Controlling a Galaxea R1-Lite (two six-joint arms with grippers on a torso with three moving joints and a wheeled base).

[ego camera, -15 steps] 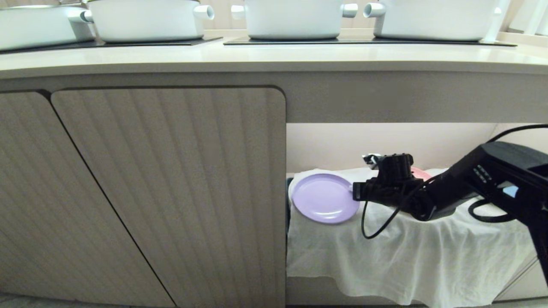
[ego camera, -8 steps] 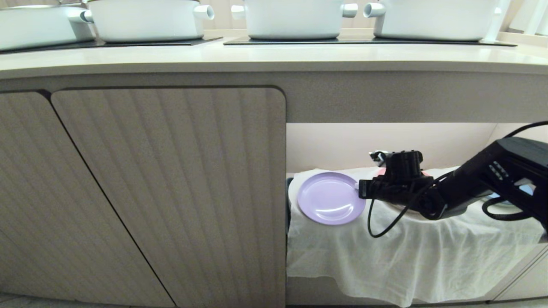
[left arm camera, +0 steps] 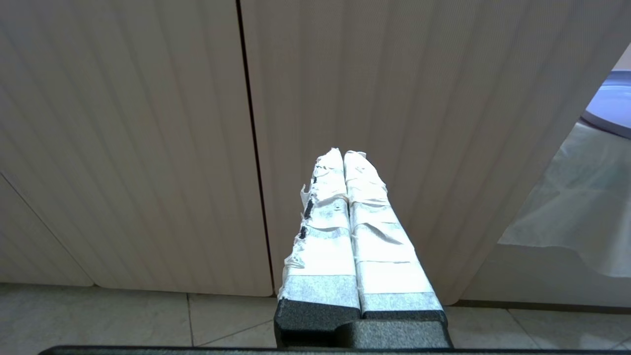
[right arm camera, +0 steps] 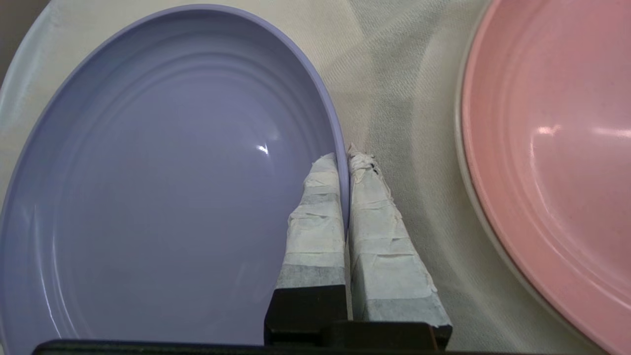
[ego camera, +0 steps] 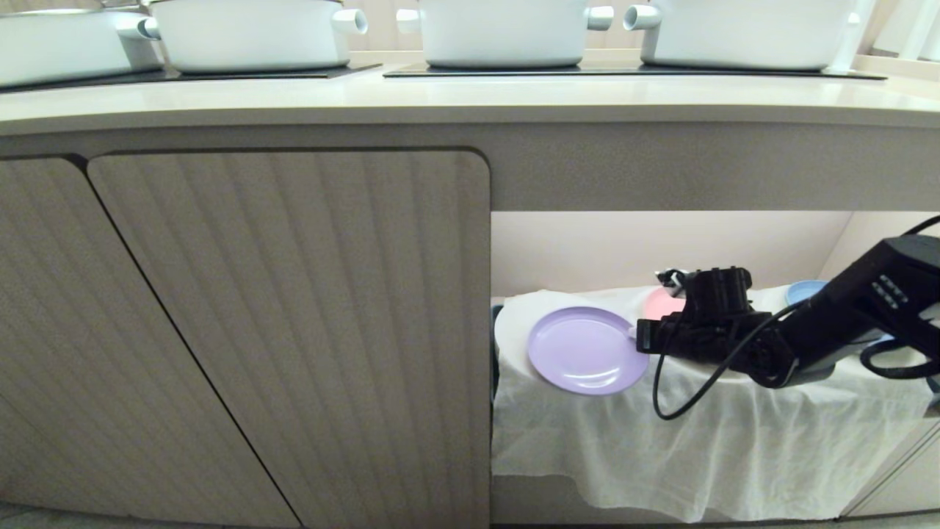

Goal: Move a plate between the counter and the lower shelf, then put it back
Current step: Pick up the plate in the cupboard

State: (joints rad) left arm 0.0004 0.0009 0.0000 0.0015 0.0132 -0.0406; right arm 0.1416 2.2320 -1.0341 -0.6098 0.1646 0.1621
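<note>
The lilac plate [ego camera: 587,351] hangs at the left front of the lower shelf [ego camera: 698,441], over its white cloth. My right gripper [ego camera: 637,339] reaches in from the right and is shut on the plate's right rim. In the right wrist view the taped fingers [right arm camera: 315,212] pinch the rim of the plate [right arm camera: 162,172], one inside and one outside, at the gripper [right arm camera: 345,158]. Whether the plate touches the cloth I cannot tell. The counter [ego camera: 470,99] runs above. My left gripper [left arm camera: 343,155] is shut and empty, parked facing the cabinet doors; the plate's edge [left arm camera: 611,106] shows beside them.
A pink plate [ego camera: 661,303] [right arm camera: 557,148] lies on the cloth just behind my right wrist, and a blue plate [ego camera: 804,290] sits further right. White pots [ego camera: 250,33] stand on the counter's hob panels. A ribbed cabinet door [ego camera: 294,330] closes off the shelf's left side.
My right gripper has drawn the lilac plate to the right and slightly lower. The arm has pulled back, uncovering more of the pink plate and the blue plate.
</note>
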